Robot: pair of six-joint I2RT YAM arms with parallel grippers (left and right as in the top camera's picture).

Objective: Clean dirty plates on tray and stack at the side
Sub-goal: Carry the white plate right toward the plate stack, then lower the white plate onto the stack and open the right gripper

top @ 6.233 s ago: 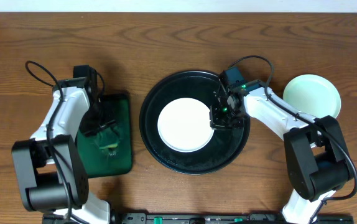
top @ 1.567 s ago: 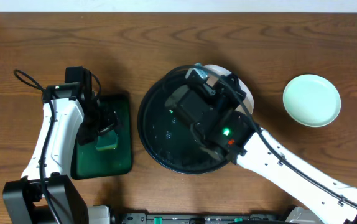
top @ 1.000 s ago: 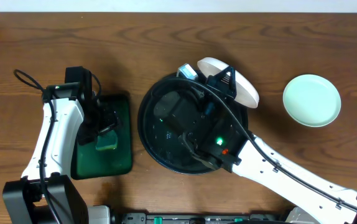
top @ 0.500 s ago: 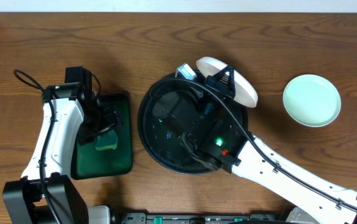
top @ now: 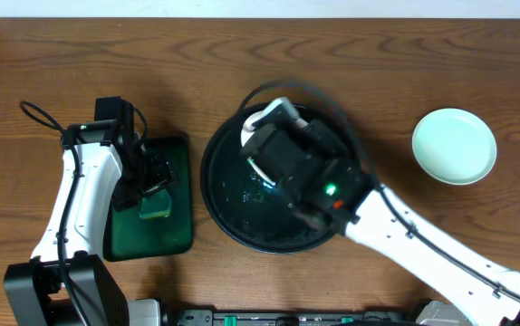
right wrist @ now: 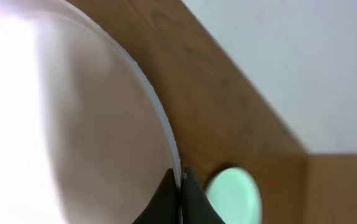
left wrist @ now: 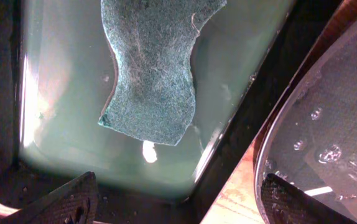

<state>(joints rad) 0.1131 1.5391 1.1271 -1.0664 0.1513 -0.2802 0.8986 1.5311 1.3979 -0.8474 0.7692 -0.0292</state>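
The plate (right wrist: 73, 124) fills about the left half of the right wrist view as an overexposed blur, cut off at the left and top edges. From overhead the motion-blurred right arm (top: 405, 238) hides nearly all of it and the middle of the tray (top: 216, 195). The sponge (left wrist: 153, 68) runs off the left wrist view's top edge.

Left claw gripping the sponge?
No: the sponge lies loose in the green tray, with the left claw open and clear of it.

green sponge (left wrist: 153, 68) lying in green tray (left wrist: 60, 112) | wooden table (top: 242, 63)
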